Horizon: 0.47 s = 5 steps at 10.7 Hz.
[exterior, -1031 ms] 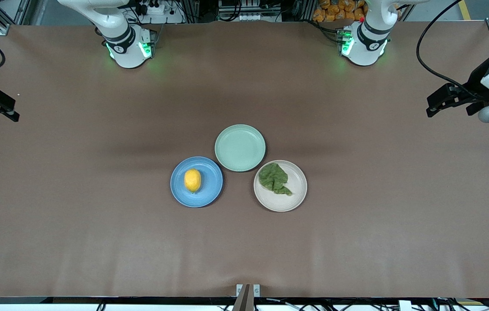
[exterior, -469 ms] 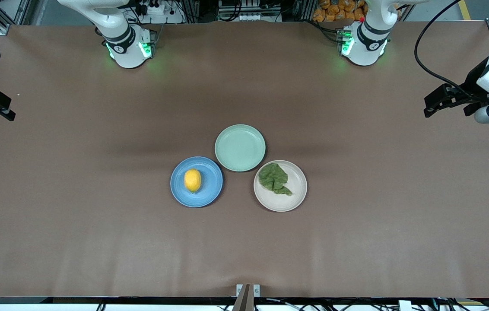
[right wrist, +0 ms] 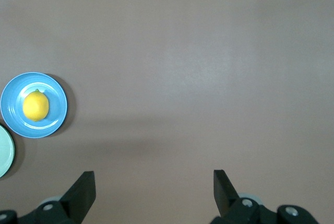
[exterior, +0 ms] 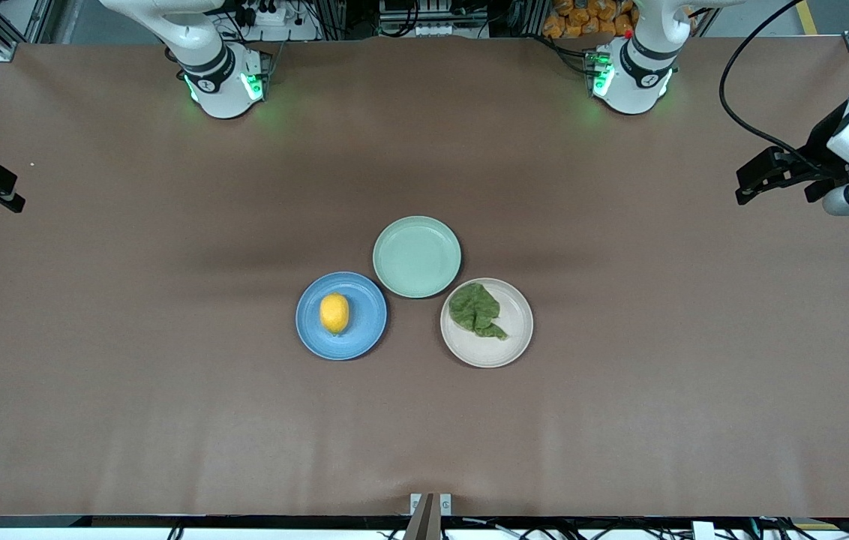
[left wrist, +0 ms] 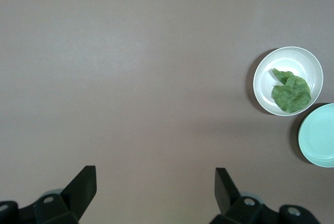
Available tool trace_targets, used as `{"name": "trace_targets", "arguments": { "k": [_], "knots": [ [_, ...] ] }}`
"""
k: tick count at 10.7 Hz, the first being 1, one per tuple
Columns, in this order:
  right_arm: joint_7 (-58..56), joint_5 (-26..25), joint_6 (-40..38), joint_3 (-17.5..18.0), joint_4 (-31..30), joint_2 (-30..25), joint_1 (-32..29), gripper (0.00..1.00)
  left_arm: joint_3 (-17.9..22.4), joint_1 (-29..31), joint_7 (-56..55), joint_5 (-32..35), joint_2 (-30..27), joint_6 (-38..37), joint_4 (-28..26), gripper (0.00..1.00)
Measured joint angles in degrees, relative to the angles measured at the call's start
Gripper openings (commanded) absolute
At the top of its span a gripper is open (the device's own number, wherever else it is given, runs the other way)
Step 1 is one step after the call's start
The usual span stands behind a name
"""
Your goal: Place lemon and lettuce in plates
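The lemon (exterior: 334,313) lies on the blue plate (exterior: 363,334) and shows in the right wrist view (right wrist: 35,105) on that plate (right wrist: 57,114). The lettuce (exterior: 475,310) lies on the cream-beige plate (exterior: 503,349) and shows in the left wrist view (left wrist: 290,91) on that plate (left wrist: 261,85). My left gripper (exterior: 751,184) is open and empty, up over the table's edge at the left arm's end; its own view (left wrist: 155,177) shows the jaws wide apart. My right gripper (exterior: 1,195) is open and empty over the right arm's end (right wrist: 154,179).
A pale mint-green plate (exterior: 417,256) with nothing on it sits beside both plates, farther from the front camera; it shows in the left wrist view (left wrist: 319,135) too. Bare brown table surrounds the plates.
My right gripper has drawn slightly farther outward toward its own end of the table. The lemon, lettuce and plates have not moved.
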Motion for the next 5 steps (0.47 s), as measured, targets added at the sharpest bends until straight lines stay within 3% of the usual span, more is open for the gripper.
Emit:
{"name": "trace_targets", "arguments": {
  "k": [5],
  "knots": [
    [2.9,0.4,-1.5,-1.4,0.0,0.1,0.3,1.0,0.0,0.0,0.0,0.0,0.0,0.0,0.0,1.0]
  ]
}}
